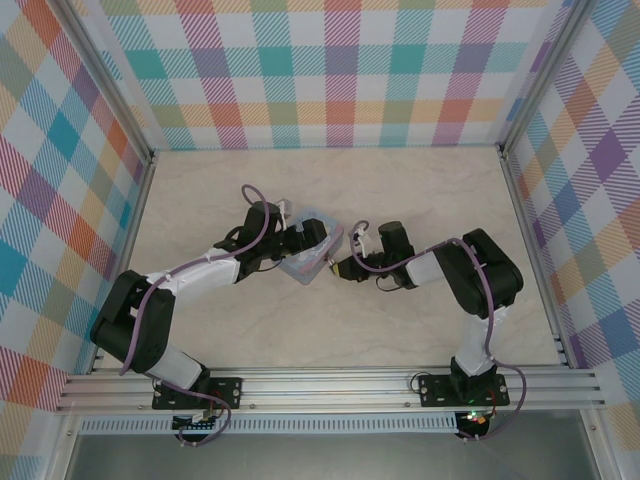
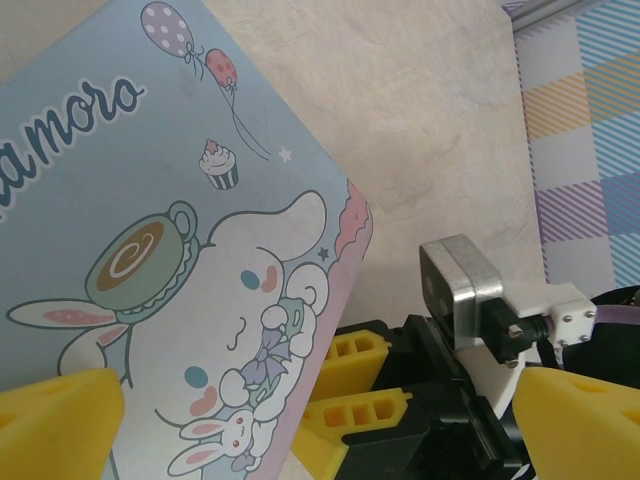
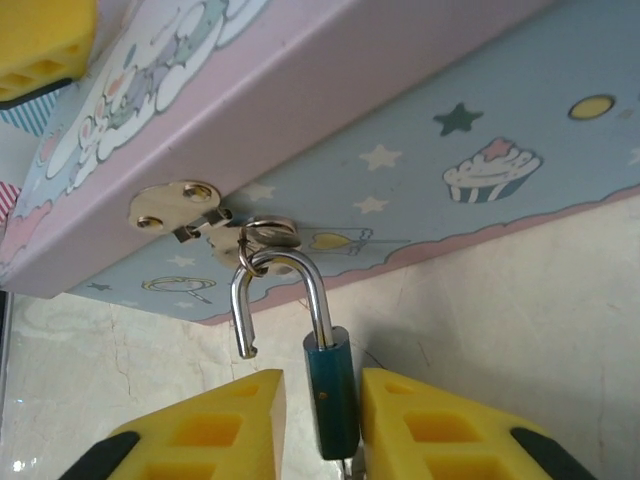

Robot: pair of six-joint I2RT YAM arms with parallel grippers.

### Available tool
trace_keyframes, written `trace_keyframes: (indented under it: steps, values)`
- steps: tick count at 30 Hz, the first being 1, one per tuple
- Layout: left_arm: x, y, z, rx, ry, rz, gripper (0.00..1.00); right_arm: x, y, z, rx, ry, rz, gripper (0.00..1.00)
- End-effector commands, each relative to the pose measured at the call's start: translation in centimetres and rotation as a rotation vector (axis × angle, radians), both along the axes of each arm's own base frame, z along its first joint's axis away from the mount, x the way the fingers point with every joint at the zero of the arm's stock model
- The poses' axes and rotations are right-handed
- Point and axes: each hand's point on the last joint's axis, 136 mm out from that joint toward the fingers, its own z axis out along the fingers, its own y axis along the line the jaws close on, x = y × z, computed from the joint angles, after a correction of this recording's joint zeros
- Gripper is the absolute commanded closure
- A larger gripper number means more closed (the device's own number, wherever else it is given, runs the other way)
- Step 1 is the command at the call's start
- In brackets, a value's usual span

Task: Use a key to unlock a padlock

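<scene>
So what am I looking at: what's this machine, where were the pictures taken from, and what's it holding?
Two robot arms are bolted to a table, each ending in a two-finger gripper. One picture looks down from above; the other two come from cameras on the wrists. Between the arms is a blue tin with a cartoon dog. The left gripper is open, above it. A padlock, shackle open, hangs from the tin's clasp between the jaws of the right gripper; whether they pinch it I cannot tell.

Padlock (image 3: 331,395), shackle sprung
The dark teal body is hung upright at 6 o'clock of a latch ring (image 3: 268,235); the silver shackle's (image 3: 318,295) free end is swung toward 9 o'clock.
</scene>
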Motion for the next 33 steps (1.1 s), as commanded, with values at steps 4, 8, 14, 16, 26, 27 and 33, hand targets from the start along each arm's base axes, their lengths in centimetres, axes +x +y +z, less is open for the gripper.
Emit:
trace_keyframes:
  steps: [4, 8, 14, 16, 26, 27, 33]
  values:
    - [-1.7, 1.1, -2.8, 0.058, 0.089, 0.014, 0.00, -1.2, -0.4, -1.5, -0.037, 0.041, -0.001, 0.86]
    - [-1.9, 1.3, -2.7, 0.066, 0.085, 0.014, 0.00, -1.0, -0.6, -1.1, -0.035, 0.033, -0.028, 0.91]
    - [-2.1, 1.7, -2.7, 0.077, 0.078, 0.018, 0.00, -0.5, -0.5, -0.1, 0.001, 0.058, -0.086, 0.92]
    - [-2.2, 1.7, -2.8, 0.078, 0.080, 0.020, 0.00, -0.4, -0.5, 0.1, 0.009, 0.074, -0.098, 0.93]
    - [-2.3, 1.8, -2.9, 0.074, 0.084, 0.023, 0.00, 0.4, -0.7, 1.5, 0.048, 0.077, -0.167, 0.96]
    - [-2.3, 1.7, -2.9, 0.071, 0.085, 0.022, 0.00, 0.5, -0.8, 1.4, 0.045, 0.094, -0.186, 0.96]
    - [-2.4, 1.6, -3.0, 0.068, 0.090, 0.017, 0.00, 0.8, -1.0, 1.6, 0.044, 0.115, -0.219, 0.96]
